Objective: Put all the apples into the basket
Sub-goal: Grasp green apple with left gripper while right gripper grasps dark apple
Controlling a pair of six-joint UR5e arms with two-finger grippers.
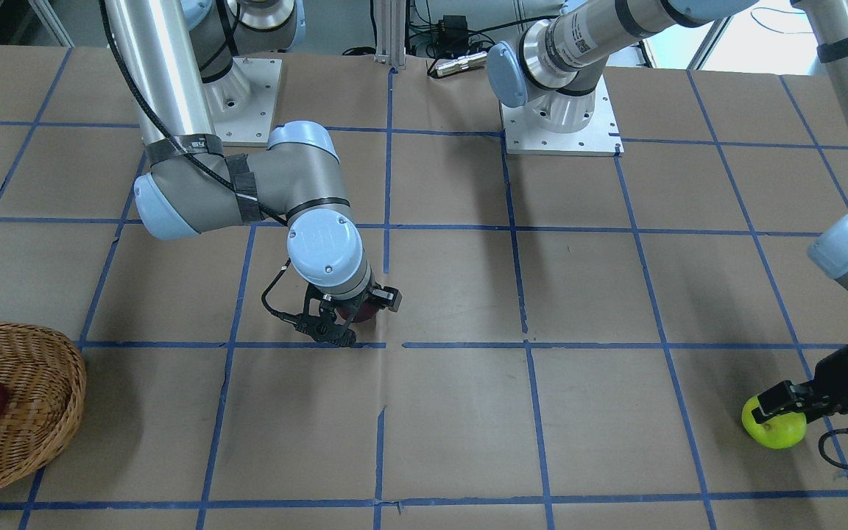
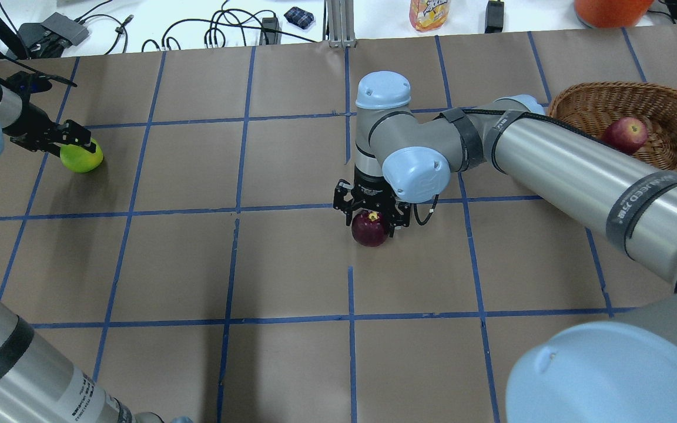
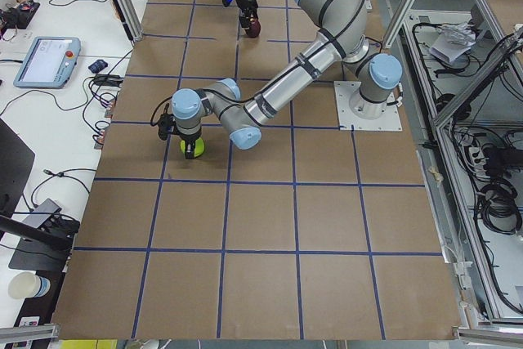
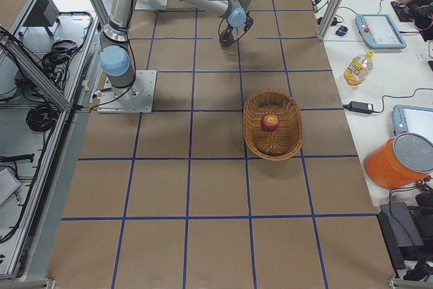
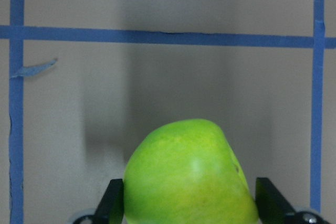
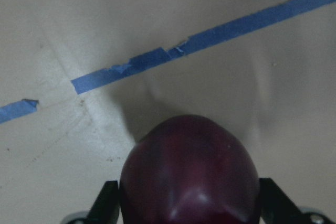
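The red apple (image 2: 624, 134) lies inside the wicker basket (image 2: 585, 100) at the table's right end. The dark maroon apple (image 2: 369, 231) rests on the paper near the table's middle. My right gripper (image 2: 369, 226) points straight down over it, and in the right wrist view the fingers (image 6: 109, 203) are open on both sides of the maroon apple (image 6: 189, 171). The yellow-green apple (image 2: 81, 157) rests near the far left edge. My left gripper (image 2: 80, 147) is closing around it, with the fingers (image 5: 114, 203) against the sides of the green apple (image 5: 186, 177).
Brown paper with a grid of blue tape (image 2: 238, 205) covers the table. The arm base plates (image 1: 560, 121) stand at the robot's side. Cables, a bottle (image 2: 429, 13) and an orange bucket (image 2: 609, 9) lie beyond the far edge.
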